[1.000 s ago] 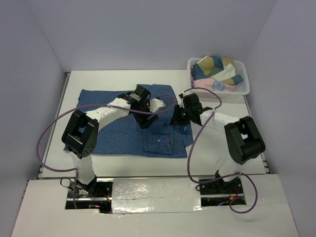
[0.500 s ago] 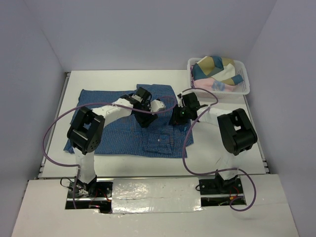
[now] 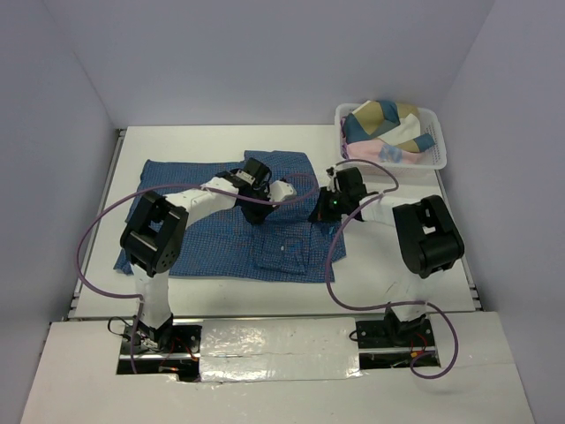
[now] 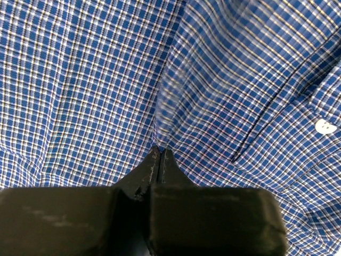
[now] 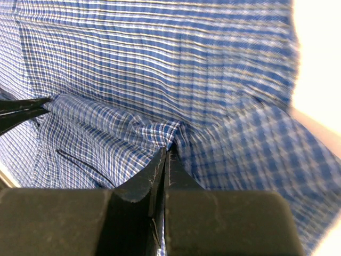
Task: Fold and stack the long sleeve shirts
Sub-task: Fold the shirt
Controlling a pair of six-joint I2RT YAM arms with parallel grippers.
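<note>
A blue fine-checked long sleeve shirt (image 3: 203, 225) lies spread on the white table, a chest pocket (image 3: 281, 256) facing up. My left gripper (image 3: 263, 210) presses into its middle, jaws shut on a pinched ridge of the cloth (image 4: 162, 140). At the shirt's right edge, my right gripper (image 3: 323, 212) is shut too, with a fold of checked cloth (image 5: 169, 136) nipped at its tips. A small white button (image 4: 325, 126) shows in the left wrist view. Both wrist views are filled with the checked fabric.
A white basket (image 3: 436, 155) holding more folded garments in teal, tan and pink stands at the back right. Purple cables loop from both arms over the table. Bare white table (image 3: 397, 265) lies right of and behind the shirt.
Both grippers dropped lower onto the shirt and closed, each pinching cloth. The right arm's elbow swung toward the back.
</note>
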